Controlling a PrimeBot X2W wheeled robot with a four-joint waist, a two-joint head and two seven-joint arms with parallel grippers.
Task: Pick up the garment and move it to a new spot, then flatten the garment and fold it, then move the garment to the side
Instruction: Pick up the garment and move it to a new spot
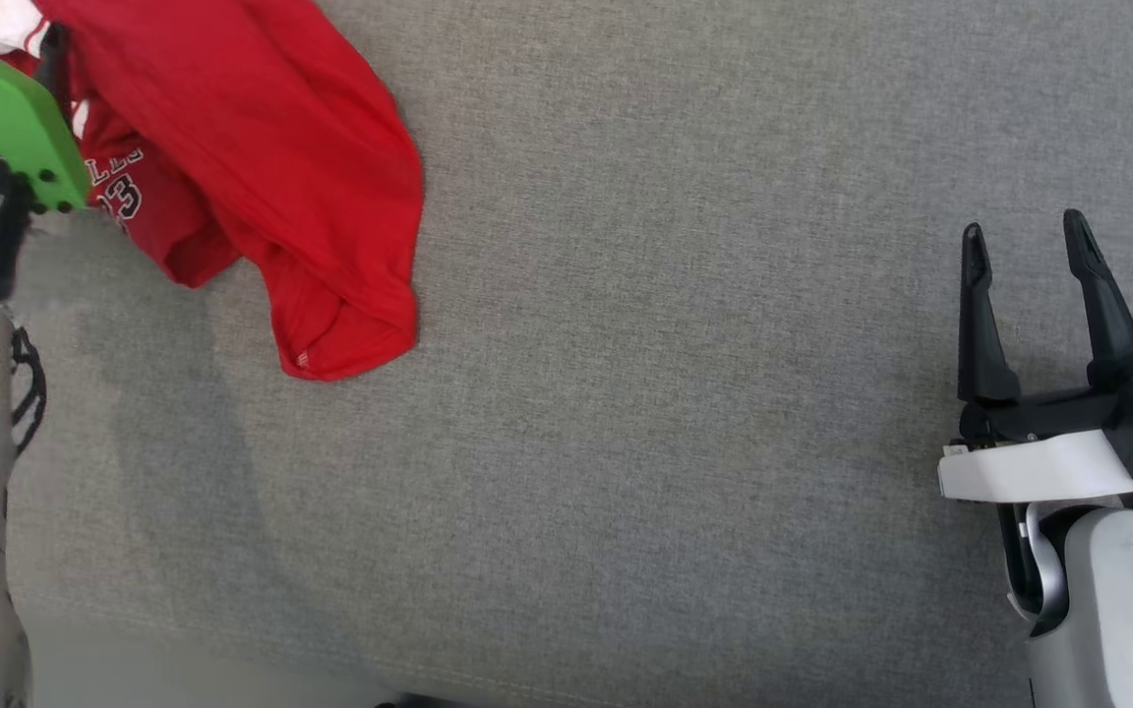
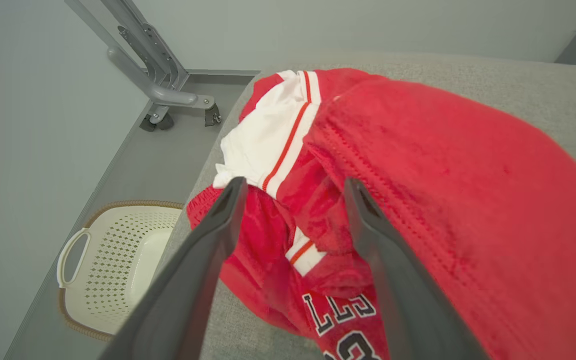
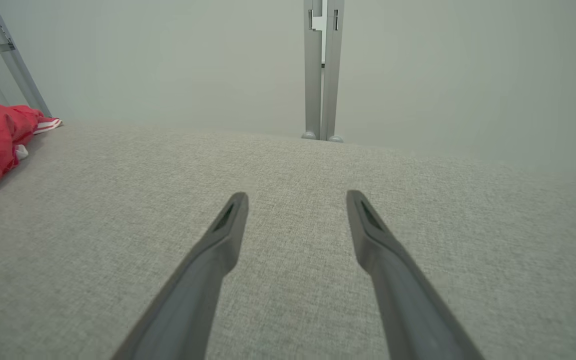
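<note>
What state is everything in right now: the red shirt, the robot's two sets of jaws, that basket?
Garment: crumpled in a heap, unfolded, at the far left of the grey surface.
Left gripper: jaws open, poised at the garment, holding nothing.
Right gripper: jaws open, empty, above bare cloth.
Basket: upright on the floor, looks empty.

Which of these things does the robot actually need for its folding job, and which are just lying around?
For the job:
garment
left gripper
right gripper
table

Just lying about:
basket
metal frame
</note>
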